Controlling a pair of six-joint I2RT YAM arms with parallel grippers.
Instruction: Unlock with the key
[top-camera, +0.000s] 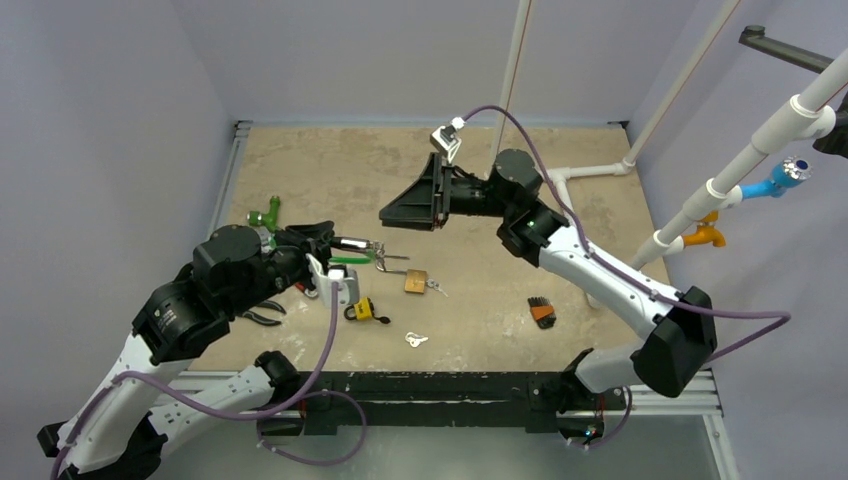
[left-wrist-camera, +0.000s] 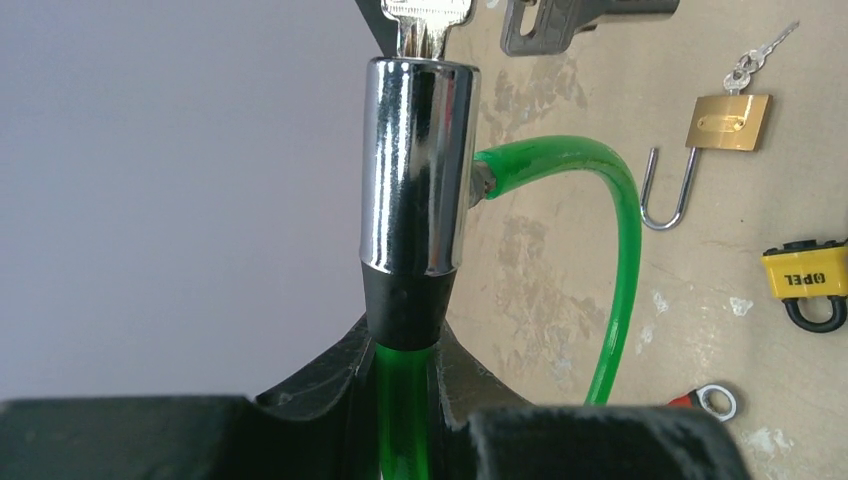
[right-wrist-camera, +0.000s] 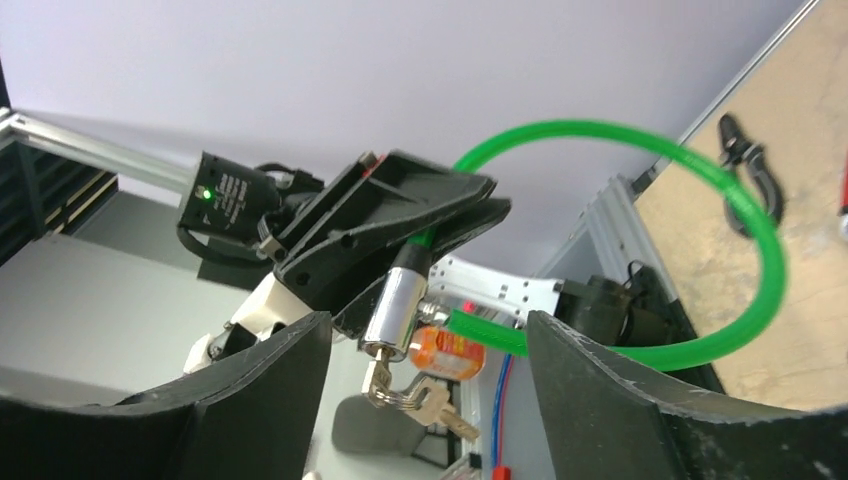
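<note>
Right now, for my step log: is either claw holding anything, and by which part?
The left claw grips the cable lock by its green cable, just behind the black collar. The right claw is open and holds nothing.

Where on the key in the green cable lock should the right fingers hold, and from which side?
Grip the flat key head, sticking out of the chrome barrel, a finger on each broad face. Come from the barrel's free end, opposite the left fingers holding it.
</note>
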